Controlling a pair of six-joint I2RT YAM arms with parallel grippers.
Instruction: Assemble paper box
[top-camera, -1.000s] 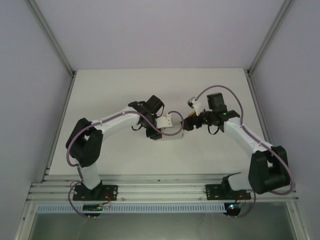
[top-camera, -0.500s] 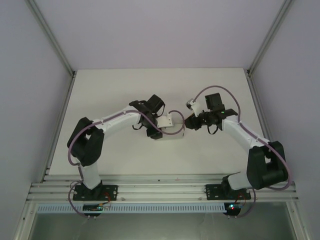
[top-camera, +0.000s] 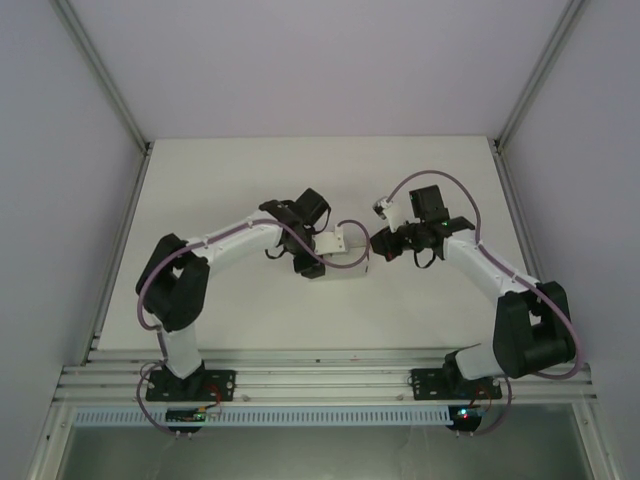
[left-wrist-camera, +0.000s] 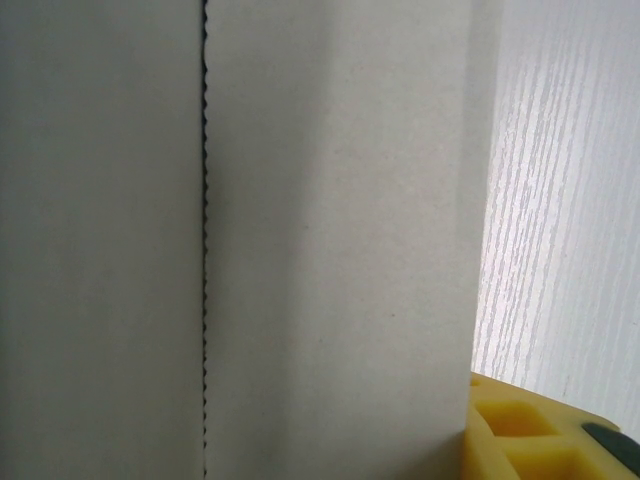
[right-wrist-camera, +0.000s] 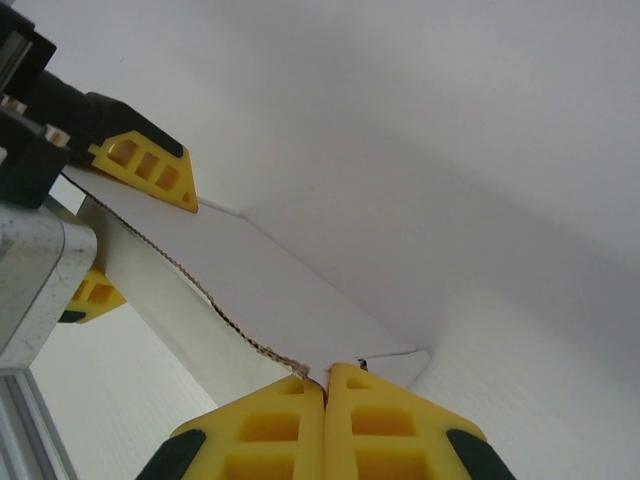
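Card is bridging both arms: the paper box (top-camera: 342, 262) is sitting directly in front of the left gripper (top-camera: 320, 257), whose yellow fingers (right-wrist-camera: 148, 165) are clamping it, one above a panel and one beneath. The right gripper (right-wrist-camera: 325, 385) is pinching fully closed on a corner of the box, right at its fingertips, with the torn card edge running away from them.

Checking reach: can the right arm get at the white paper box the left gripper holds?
Probably yes: the right gripper, shut, seems to pinch a flap corner of the white paper box, with nothing between; the left gripper holds the far end.
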